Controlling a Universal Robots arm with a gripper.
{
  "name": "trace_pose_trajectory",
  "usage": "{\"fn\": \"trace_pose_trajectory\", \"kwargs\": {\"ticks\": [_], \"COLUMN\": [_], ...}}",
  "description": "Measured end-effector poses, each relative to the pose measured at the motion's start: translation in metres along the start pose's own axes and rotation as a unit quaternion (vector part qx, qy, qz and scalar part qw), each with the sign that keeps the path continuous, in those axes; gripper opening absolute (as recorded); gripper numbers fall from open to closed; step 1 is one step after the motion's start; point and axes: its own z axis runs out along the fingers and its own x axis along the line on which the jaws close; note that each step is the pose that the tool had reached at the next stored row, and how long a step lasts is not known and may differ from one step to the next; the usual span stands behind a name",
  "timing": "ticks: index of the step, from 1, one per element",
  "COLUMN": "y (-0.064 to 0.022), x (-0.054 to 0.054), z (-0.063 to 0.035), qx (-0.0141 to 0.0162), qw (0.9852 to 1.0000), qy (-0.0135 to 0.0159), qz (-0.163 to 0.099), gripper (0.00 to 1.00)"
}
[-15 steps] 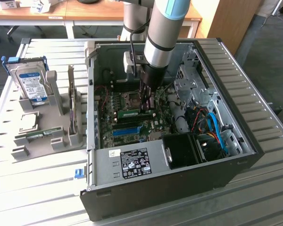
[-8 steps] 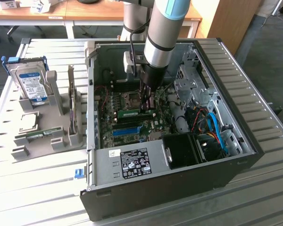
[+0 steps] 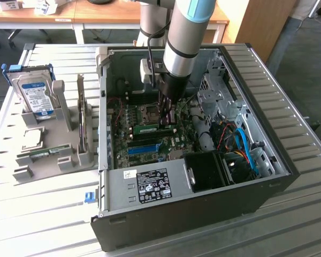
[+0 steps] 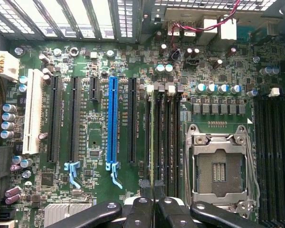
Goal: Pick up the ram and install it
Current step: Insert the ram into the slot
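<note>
Inside the open computer case (image 3: 203, 211), the tool (image 3: 167, 122) pinches the thin green ram (image 3: 148, 129), set on edge in the motherboard (image 3: 127, 122).

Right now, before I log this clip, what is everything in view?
table: 1, pale slatted metal, under everything
computer case: 1, black, open, on the table
motherboard: 1, green, inside the case
ram: 2, green, one standing in a slot beside the processor socket, one in the holder
processor socket: 1, silver frame, on the motherboard
blue slot: 1, blue, among black slots
power supply: 1, grey, labelled, inside the case
holder: 1, grey, exterior view's left of the case
hard drive: 1, blue-labelled, upright in the holder
processor chip: 1, silver, lying in the holder
arm: 1, grey and light blue, reaching into the case
gripper: 1, black, shut, tips at one end of the ram in the slot
</note>
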Motion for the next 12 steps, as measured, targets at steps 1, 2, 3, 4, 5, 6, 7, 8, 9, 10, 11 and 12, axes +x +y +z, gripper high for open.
{"fn": "trace_pose_trajectory", "kwargs": {"ticks": [1,2,3,4,5,6,7,8,9,10,11,12], "y": [0.0000,0.0000,0.0000,0.0001,0.0001,0.0000,0.0000,0.0001,0.0001,0.0001,0.0000,-0.0001], "x": [0.0000,0.0000,0.0000,0.0000,0.0000,0.0000,0.0000,0.0001,0.0001,0.0001,0.0000,0.0000], "z": [0.0000,0.0000,0.0000,0.0002,0.0005,0.0009,0.0012,0.0013,0.0013,0.0013,0.0017,0.0023], "qx": [0.0000,0.0000,0.0000,0.0000,0.0000,0.0000,0.0000,-0.0001,0.0000,-0.0001,0.0000,0.0001], "qw": [1.0000,1.0000,1.0000,1.0000,1.0000,1.0000,1.0000,1.0000,1.0000,1.0000,1.0000,1.0000], "qy": [0.0000,0.0000,0.0000,0.0001,0.0000,0.0000,0.0000,0.0000,0.0001,0.0001,-0.0001,-0.0002], "qz": [0.000,0.000,0.000,0.000,0.000,0.000,0.000,0.000,0.000,0.000,0.000,0.000], "gripper": [0.12,0.12,0.12,0.12,0.12,0.12,0.12,0.12,0.12,0.12,0.12,0.12]}}
